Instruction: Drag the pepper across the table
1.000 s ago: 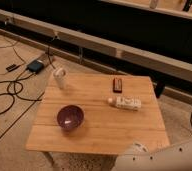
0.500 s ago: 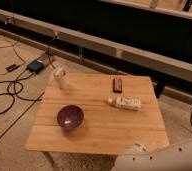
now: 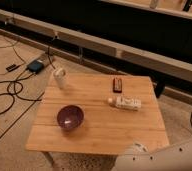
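The light-wood table (image 3: 101, 132) stands in the middle of the camera view. I see no orange-red pepper on it; it is hidden or out of view. Part of my white arm (image 3: 161, 157) shows at the bottom right, below the table's front edge. The gripper itself is not in view.
On the table are a purple bowl (image 3: 70, 117) at front left, a white cup (image 3: 59, 78) at back left, a dark red-brown bar-shaped object (image 3: 118, 85) at the back, and a white bottle (image 3: 126, 103) lying on its side. Cables (image 3: 9, 92) and a small box (image 3: 35, 66) lie on the floor at left.
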Controlling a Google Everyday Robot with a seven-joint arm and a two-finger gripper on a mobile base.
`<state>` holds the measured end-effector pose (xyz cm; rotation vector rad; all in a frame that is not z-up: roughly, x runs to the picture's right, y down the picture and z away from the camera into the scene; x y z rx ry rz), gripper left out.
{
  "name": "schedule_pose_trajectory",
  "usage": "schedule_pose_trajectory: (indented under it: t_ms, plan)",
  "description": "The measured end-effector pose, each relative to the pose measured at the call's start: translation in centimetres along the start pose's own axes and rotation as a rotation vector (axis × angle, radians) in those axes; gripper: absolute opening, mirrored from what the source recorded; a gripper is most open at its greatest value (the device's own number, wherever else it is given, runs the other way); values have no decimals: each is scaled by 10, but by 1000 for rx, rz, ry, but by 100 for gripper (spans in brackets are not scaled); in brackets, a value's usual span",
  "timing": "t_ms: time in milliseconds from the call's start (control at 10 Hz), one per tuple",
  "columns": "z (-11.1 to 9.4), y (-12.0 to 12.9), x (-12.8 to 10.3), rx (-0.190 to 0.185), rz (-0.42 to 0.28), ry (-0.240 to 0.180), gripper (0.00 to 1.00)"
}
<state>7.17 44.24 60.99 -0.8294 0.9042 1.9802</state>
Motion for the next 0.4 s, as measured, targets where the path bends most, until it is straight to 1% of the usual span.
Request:
schedule_pose_trajectory:
  t_ms: [200, 300, 400]
  plan:
    - [-21, 4, -19, 1, -3, -49, 75]
    - [-28, 4, -25, 2, -2, -62, 75]
    - [-28, 4, -25, 1, -2, -62, 75]
